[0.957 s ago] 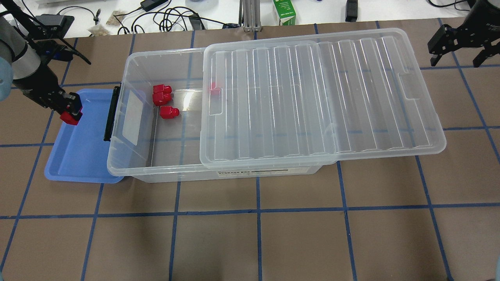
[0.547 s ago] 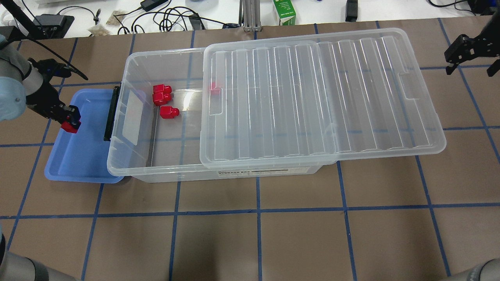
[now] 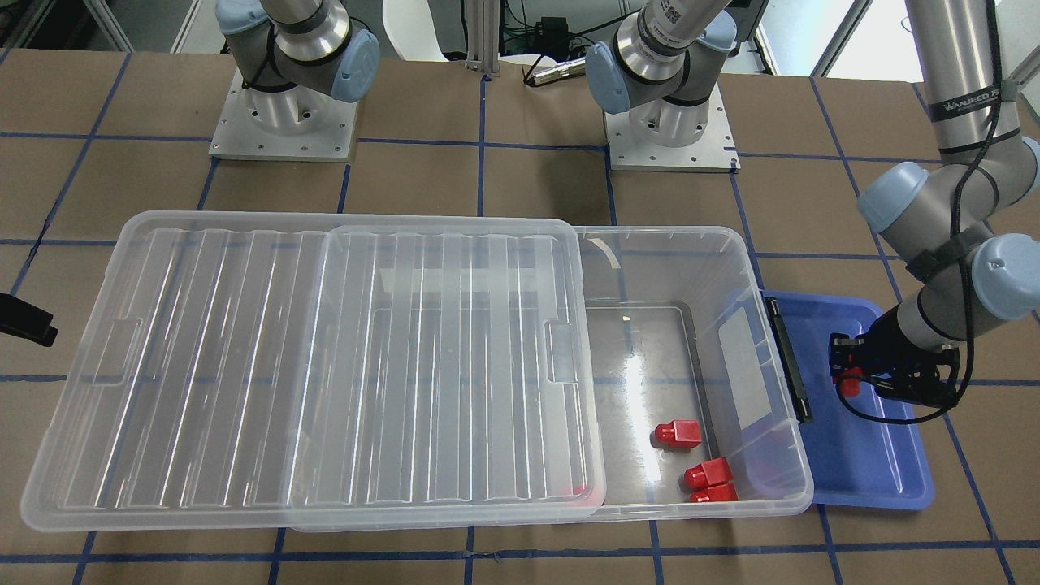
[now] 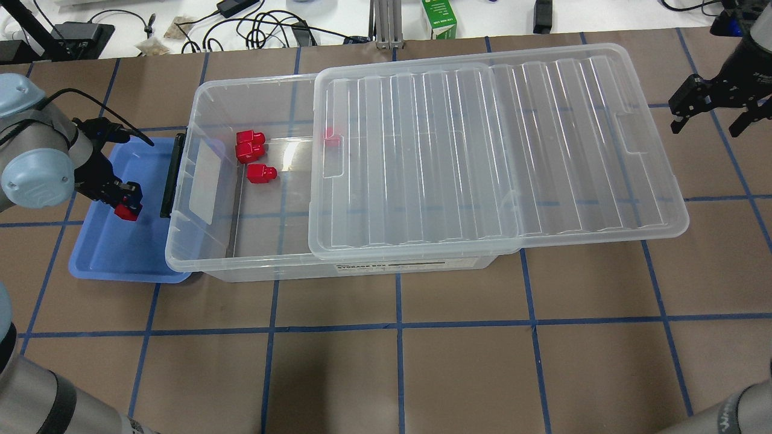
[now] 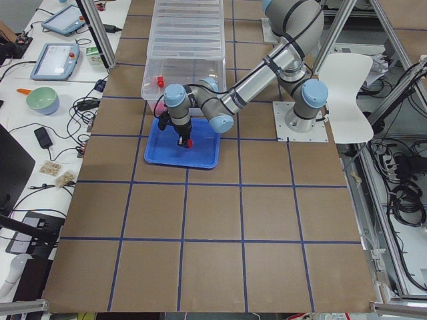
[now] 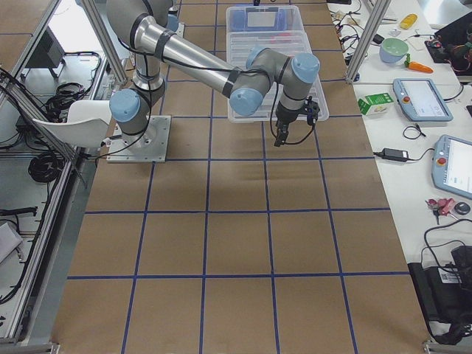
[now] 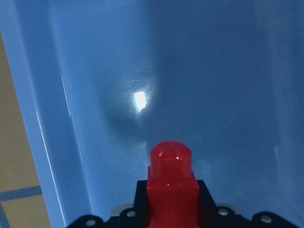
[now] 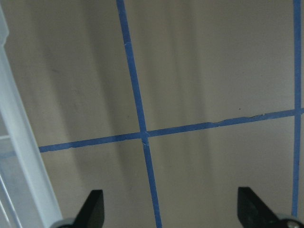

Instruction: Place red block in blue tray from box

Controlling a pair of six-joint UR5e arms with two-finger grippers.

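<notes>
Red plastic marks the task's thing: the block [image 7: 172, 185] is clamped between the jaws of the left gripper [image 4: 126, 208], its narrow stub pointing out past the jaw tips. Directly beyond those tips we see the floor of the tray [image 4: 120, 253], so the block is held inside the tray's outline. We cannot tell whether the stub touches the floor.

Just beside the left jaws, on the side toward the other arm, stands the box [image 4: 199, 181], its end with the black latch [image 4: 171, 176] against the tray. Farther from the jaws on that same side, three more blocks [image 4: 261, 173] lie on the box floor, two of them touching. A fourth block [image 4: 330, 137] shows red at the edge of the lid [image 4: 482, 150]. The lid is slid away from the left jaws, leaving the box end nearest them uncovered.

The right gripper [image 4: 707, 125] holds its jaws apart with nothing between them. Below them lies bare tabletop [image 8: 199, 71] crossed by blue tape, with the lid's far end just beside them and the held block well apart.
</notes>
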